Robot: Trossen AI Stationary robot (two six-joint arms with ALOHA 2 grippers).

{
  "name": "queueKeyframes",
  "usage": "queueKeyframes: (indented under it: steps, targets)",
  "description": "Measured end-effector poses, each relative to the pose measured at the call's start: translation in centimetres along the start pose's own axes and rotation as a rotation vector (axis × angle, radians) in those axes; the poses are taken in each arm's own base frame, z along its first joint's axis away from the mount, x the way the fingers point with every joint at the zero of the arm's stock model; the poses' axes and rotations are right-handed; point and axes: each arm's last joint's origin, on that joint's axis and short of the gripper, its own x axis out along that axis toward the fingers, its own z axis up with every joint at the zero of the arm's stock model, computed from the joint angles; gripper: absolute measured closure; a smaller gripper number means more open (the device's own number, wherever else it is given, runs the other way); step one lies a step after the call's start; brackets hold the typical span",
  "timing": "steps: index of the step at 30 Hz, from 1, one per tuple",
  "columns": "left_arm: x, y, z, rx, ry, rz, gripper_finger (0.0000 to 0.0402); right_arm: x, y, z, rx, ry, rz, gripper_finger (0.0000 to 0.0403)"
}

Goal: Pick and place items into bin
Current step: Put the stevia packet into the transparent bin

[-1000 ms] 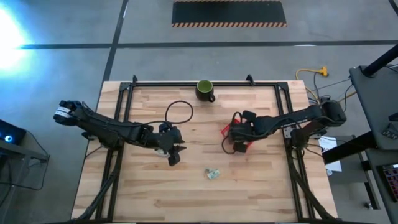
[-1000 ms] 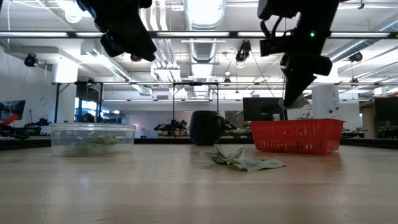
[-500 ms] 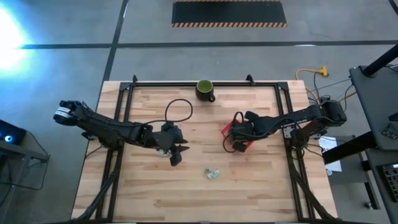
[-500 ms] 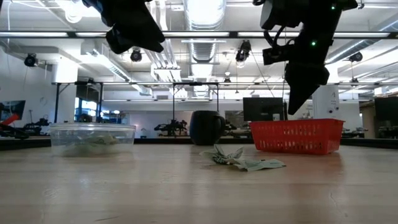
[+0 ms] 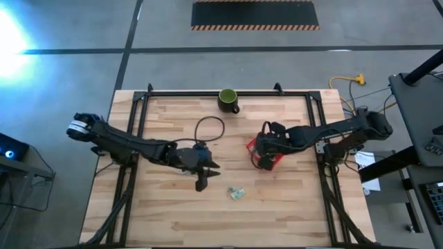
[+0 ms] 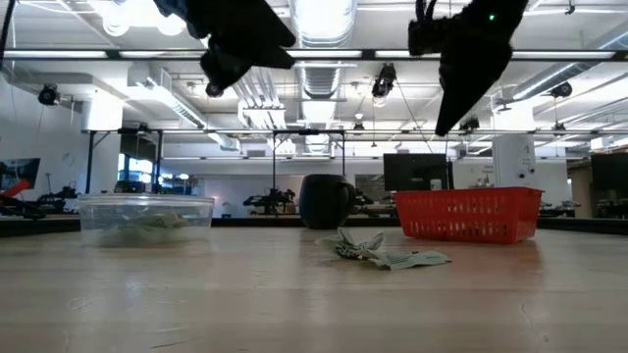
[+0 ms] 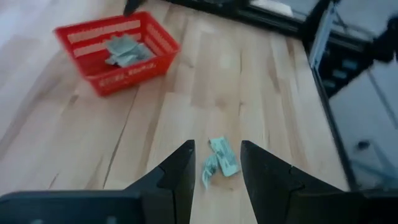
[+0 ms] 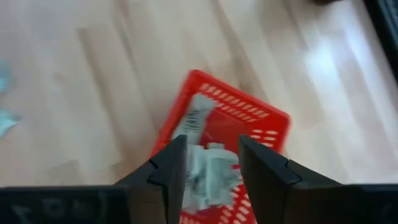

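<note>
Two or three pale green-and-white packets (image 5: 237, 193) lie crumpled on the wooden table, right of centre toward the near edge; the low view shows these packets (image 6: 378, 253) in front of the bin. My left gripper (image 5: 202, 185) hovers open just left of them, above the table. In its wrist view the packets (image 7: 219, 163) show between its fingers, farther off on the wood. My right gripper (image 8: 211, 163) stands open above the red bin (image 5: 268, 156), touching nothing. Several packets (image 8: 208, 171) lie in the bin.
A dark green mug (image 5: 228, 100) stands at the far edge. A clear plastic tub (image 6: 145, 218) sits on the left side, and a black cable loop (image 5: 210, 128) lies near the centre. Bare wood (image 5: 291, 207) stretches along the near edge.
My right gripper has let go of a pale packet that hung at its fingertips over the bin, and has risen. My left gripper has moved toward the table's right and near edge, closer to the loose packets, tipping more level.
</note>
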Motion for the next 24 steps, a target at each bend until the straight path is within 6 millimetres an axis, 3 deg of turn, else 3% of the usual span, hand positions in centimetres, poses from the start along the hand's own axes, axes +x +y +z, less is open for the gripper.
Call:
queueKeyframes:
  steps: [6,15,24]
  targets:
    - [3.2,0.1,-1.9,0.143,0.103,-0.04,0.029,-2.0,0.7,-0.6,-0.033,-0.034,0.12,0.028]
    - [7.1,0.2,-4.0,0.183,0.203,-0.063,0.029,-5.6,2.5,-1.4,-0.107,-0.197,0.291,0.0293]
    - [10.5,0.0,-5.0,0.23,0.239,-0.082,0.029,-6.7,3.7,-2.4,-0.139,-0.215,0.331,0.0307]
